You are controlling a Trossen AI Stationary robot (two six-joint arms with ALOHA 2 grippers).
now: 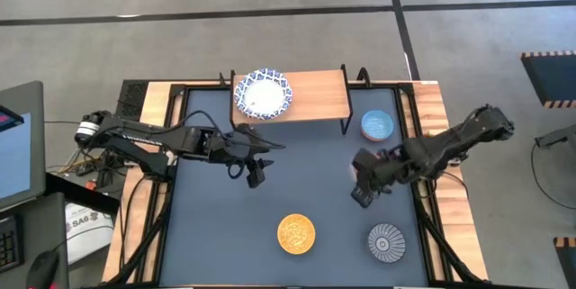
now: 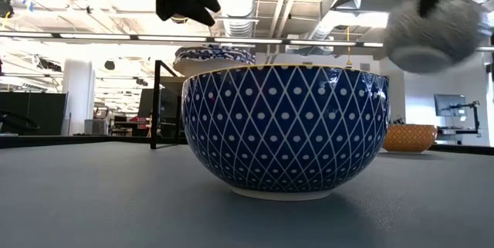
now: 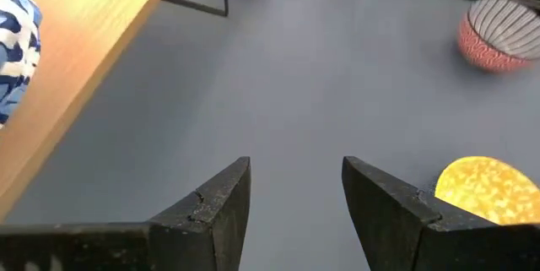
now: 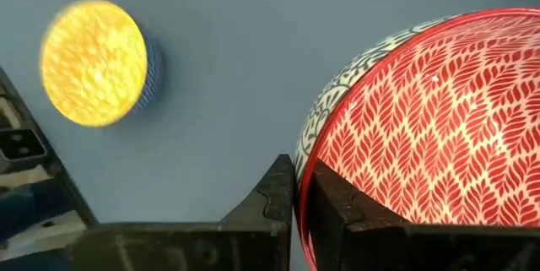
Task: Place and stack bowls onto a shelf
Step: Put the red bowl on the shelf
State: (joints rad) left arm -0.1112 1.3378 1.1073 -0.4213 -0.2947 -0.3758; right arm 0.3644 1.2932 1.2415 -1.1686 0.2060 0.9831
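One red bowl [image 4: 439, 127] rim-pinched, right end effector [image 4: 299, 191]

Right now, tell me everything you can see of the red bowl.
The red bowl is red inside with a fine white leaf pattern and looks like glossy glazed ceramic. Its outside is white with a grey wave pattern. The right gripper is shut on its rim, with one finger inside and one outside. Part of the bowl shows in the right wrist view, and its outside shows, blurred, up in the air in the low view. From above, the arm hides it.
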